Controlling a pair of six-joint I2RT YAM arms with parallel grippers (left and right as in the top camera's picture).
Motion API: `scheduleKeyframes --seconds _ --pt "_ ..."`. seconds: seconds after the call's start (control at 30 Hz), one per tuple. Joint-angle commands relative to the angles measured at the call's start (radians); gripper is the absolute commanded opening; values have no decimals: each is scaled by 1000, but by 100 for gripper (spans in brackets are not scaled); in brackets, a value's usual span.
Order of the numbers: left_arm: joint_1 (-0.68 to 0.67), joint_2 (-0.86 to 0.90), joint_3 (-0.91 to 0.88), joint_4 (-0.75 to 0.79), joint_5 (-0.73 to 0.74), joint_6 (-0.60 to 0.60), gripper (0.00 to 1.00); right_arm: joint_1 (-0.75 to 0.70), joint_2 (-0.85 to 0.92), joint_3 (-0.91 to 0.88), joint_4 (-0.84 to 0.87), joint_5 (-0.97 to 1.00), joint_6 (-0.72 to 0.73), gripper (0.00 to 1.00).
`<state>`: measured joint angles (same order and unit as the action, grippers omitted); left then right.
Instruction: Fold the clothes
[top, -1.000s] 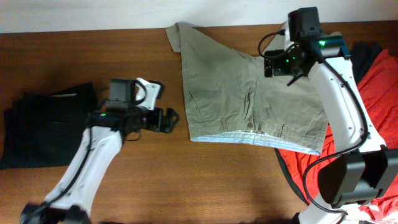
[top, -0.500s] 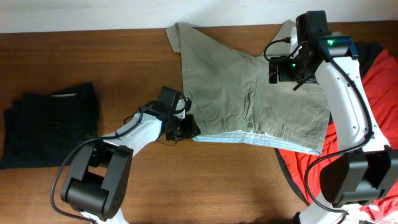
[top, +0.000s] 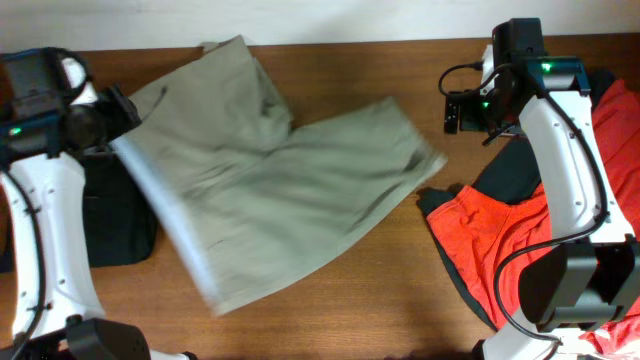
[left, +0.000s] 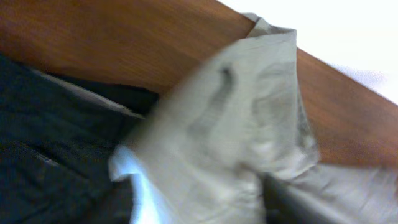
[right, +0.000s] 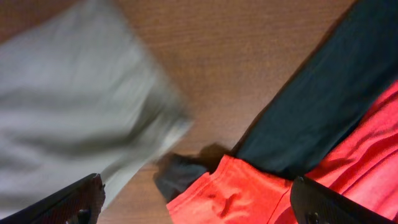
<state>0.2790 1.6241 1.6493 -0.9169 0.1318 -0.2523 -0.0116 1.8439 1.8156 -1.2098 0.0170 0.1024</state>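
The khaki trousers lie spread and motion-blurred across the left middle of the table, waistband edge toward the left. My left gripper is at the far left by the waistband corner and is opening. In the left wrist view the khaki cloth fills the middle of the frame. My right gripper hangs open and empty just right of the trousers' leg end. In the right wrist view its fingers are wide apart above a red cloth, with the trousers at the left.
A folded dark garment lies at the far left, partly under the trousers, and also shows in the left wrist view. A red garment and a black one are heaped at the right edge. The wall runs along the back.
The left arm has swung from the table's middle up to the far left, and the trousers have moved left with it. The right gripper now sits off the trousers, uncovering the red garment.
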Motion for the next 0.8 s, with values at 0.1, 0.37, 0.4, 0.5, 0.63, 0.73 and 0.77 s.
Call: scheduleKeyframes --seconds 0.1,0.37,0.4,0.5,0.63,0.73,0.77 --pt "-24 81 -18 -381 29 23 99 5 -5 -56 -31 -182 10 99" --pt "-191 89 -339 -186 41 23 99 51 -5 -353 112 -522 -158 89" --pt "-214 90 -362 -132 41 23 98 82 -5 -353 167 -518 -158 89" --pt "-289 96 -409 55 51 23 93 192 -5 -353 356 -517 -154 95" --pt "-344 98 -417 92 23 23 94 333 -3 -353 591 -487 -122 99" --pt "-343 98 -417 282 21 23 91 338 -3 -353 583 -441 -98 99" --pt "-351 100 -417 415 22 23 85 331 -3 -351 554 -380 -97 99"
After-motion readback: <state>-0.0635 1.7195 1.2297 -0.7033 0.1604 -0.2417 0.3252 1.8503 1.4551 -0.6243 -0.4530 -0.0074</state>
